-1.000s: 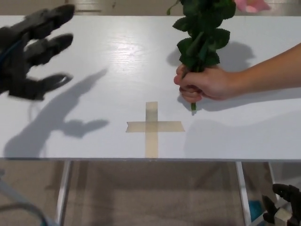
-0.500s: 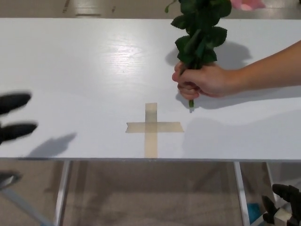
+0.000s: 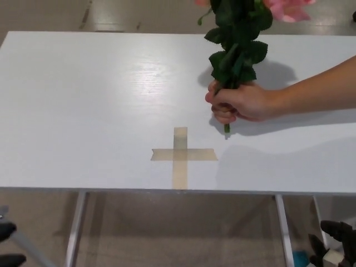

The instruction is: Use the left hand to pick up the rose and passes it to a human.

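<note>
Left hand (image 3: 8, 245) has dropped off the desk (image 3: 83, 111), only a sliver shows bottom-left, can't tell its state. Rose (image 3: 236, 50) sits upright in the person's hand (image 3: 239, 103) above the tape cross (image 3: 181, 154), so handoff looks done imo.

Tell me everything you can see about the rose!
The rose stands nearly upright above the white table, held in a person's hand that wraps its lower stem. It has many dark green leaves, and pink petals show at the picture's top edge, partly cut off. A short green stem end sticks out below the fist. Whether it is real or artificial cannot be told. Only the person's hand touches it.
</note>
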Robot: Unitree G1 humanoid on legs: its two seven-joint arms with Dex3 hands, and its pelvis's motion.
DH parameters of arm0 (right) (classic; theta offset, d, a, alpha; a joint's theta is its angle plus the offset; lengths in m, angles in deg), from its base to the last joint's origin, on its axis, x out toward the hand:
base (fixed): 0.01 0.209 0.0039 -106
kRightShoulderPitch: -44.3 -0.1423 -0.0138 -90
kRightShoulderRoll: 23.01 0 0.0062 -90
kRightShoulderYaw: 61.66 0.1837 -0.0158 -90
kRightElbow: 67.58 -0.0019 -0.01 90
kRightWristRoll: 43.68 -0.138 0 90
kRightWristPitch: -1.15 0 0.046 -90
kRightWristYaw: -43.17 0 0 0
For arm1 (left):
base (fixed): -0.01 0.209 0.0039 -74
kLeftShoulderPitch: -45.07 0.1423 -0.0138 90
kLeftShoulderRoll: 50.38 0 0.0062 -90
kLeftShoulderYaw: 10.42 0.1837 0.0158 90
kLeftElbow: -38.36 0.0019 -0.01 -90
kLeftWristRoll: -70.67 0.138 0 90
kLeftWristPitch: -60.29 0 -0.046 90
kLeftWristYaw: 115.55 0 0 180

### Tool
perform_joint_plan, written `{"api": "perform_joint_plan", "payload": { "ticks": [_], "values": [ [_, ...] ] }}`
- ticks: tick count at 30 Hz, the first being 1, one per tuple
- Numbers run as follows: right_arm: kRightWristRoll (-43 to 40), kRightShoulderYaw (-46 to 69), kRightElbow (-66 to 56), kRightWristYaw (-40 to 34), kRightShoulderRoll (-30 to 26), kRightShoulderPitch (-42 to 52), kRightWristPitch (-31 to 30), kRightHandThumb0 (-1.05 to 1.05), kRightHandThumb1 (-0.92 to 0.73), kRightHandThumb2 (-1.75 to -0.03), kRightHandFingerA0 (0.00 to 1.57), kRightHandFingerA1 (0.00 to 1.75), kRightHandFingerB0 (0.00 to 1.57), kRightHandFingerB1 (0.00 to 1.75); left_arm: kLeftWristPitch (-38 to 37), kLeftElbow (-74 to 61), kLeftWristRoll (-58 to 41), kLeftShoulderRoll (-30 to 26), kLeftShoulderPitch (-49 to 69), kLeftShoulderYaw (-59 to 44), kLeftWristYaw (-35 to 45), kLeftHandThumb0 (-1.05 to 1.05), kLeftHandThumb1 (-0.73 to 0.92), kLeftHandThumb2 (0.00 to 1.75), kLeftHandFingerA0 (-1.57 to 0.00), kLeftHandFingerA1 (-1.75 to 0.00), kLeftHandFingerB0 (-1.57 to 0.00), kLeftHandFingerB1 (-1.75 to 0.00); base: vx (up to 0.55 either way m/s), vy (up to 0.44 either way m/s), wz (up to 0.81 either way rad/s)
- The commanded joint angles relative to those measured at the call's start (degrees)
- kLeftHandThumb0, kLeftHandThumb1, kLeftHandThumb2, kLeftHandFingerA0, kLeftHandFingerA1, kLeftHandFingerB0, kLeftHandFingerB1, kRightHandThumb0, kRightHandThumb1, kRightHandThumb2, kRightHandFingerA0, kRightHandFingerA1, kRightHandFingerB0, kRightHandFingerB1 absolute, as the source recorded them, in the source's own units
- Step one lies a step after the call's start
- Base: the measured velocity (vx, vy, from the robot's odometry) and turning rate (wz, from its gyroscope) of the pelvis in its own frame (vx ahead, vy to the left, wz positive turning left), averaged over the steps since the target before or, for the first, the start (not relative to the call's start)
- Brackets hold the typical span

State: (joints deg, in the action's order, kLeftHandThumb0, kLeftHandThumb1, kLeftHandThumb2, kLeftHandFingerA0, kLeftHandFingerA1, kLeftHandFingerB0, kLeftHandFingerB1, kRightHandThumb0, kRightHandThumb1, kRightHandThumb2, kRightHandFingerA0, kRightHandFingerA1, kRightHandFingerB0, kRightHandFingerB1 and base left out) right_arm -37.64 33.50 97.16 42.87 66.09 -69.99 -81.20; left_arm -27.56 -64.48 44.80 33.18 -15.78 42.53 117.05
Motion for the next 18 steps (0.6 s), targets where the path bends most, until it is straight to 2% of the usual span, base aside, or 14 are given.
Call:
{"api": "perform_joint_plan", "payload": {
  "ticks": [1, 3, 4, 6, 8, 10, 11, 14, 15, 17, 18],
  "values": [
    [0.1, 0.0, 0.7, -0.1, 0.3, 2.3, -0.4, -0.54, -0.79, -0.65, 0.61, 0.45, 0.47, 0.35, -8.8, 30.3, 24.0, -2.7, -9.4, 10.8, -20.5, -0.44, 0.51, 0.56, -0.64, -0.41, -0.52, -0.37, 0.00, 0.000, 0.00],
    [0.1, -0.1, 0.7, -0.1, 0.3, 2.6, -0.4, -0.54, -0.79, -0.65, 0.61, 0.45, 0.47, 0.35, -7.6, 36.9, 24.6, -3.8, -12.5, 12.4, -22.8, -0.44, 0.51, 0.56, -0.64, -0.41, -0.53, -0.37, 0.00, 0.000, 0.00],
    [0.2, -0.2, 0.7, -0.1, 0.3, 2.8, -0.4, -0.53, -0.79, -0.65, 0.61, 0.45, 0.47, 0.35, -6.9, 39.9, 24.8, -4.3, -14.0, 13.4, -23.6, -0.50, 0.44, 0.73, -0.59, -0.51, -0.48, -0.47, 0.00, 0.000, 0.00],
    [0.0, 0.0, 0.8, -0.1, 0.3, 3.1, -0.5, -0.53, -0.79, -0.65, 0.61, 0.44, 0.48, 0.35, -5.0, 49.8, 25.8, -5.3, -20.3, 16.7, -25.5, -0.47, 0.43, 0.72, -0.65, -0.52, -0.49, -0.47, 0.00, 0.000, 0.00],
    [0.0, -0.1, 0.8, -0.1, 0.3, 3.5, -0.4, -0.53, -0.79, -0.65, 0.61, 0.44, 0.48, 0.35, -3.3, 53.8, 25.8, -5.7, -23.0, 18.7, -24.9, -0.46, 0.44, 0.72, -0.63, -0.52, -0.46, -0.46, 0.00, 0.000, 0.00],
    [0.0, -0.1, 0.8, -0.1, 0.5, 3.7, -0.5, -0.54, -0.79, -0.65, 0.61, 0.44, 0.47, 0.35, -1.6, 59.7, 26.3, -5.8, -27.1, 21.0, -25.2, -0.47, 0.44, 0.72, -0.53, -0.50, -0.42, -0.45, 0.00, 0.000, 0.00],
    [0.1, -0.2, 0.8, -0.2, 0.6, 3.7, -0.5, -0.54, -0.79, -0.65, 0.61, 0.44, 0.47, 0.35, -0.9, 61.9, 26.7, -5.7, -28.7, 22.0, -25.7, -0.40, 0.52, 0.56, -0.54, -0.38, -0.46, -0.35, 0.00, 0.000, 0.00],
    [0.1, -0.2, 0.8, -0.2, 0.6, 3.8, -0.4, -0.54, -0.79, -0.65, 0.61, 0.44, 0.47, 0.35, -1.2, 65.2, 26.5, -6.1, -30.8, 23.3, -26.2, -0.40, 0.52, 0.56, -0.54, -0.38, -0.46, -0.35, 0.00, 0.000, 0.00],
    [0.2, -0.3, 0.8, -0.3, 0.6, 3.8, -0.3, -0.54, -0.79, -0.65, 0.61, 0.44, 0.47, 0.35, 0.0, 68.8, 27.5, -5.9, -34.4, 24.7, -28.9, -0.43, 0.56, 0.57, -0.48, -0.37, -0.40, -0.33, 0.00, 0.000, 0.00],
    [0.4, -0.5, 0.7, -0.4, 0.7, 3.9, -0.2, -0.54, -0.79, -0.65, 0.61, 0.43, 0.48, 0.35, 1.9, 74.8, 29.2, -5.3, -40.2, 27.0, -34.4, -0.45, 0.56, 0.57, -0.48, -0.37, -0.40, -0.33, 0.00, 0.000, 0.00],
    [0.4, -0.5, 0.7, -0.4, 0.7, 3.9, -0.2, -0.54, -0.79, -0.65, 0.61, 0.43, 0.48, 0.35, 1.9, 74.8, 29.2, -5.3, -40.2, 27.0, -34.4, -0.45, 0.56, 0.57, -0.48, -0.37, -0.40, -0.33, 0.00, 0.000, 0.00]
  ]
}}
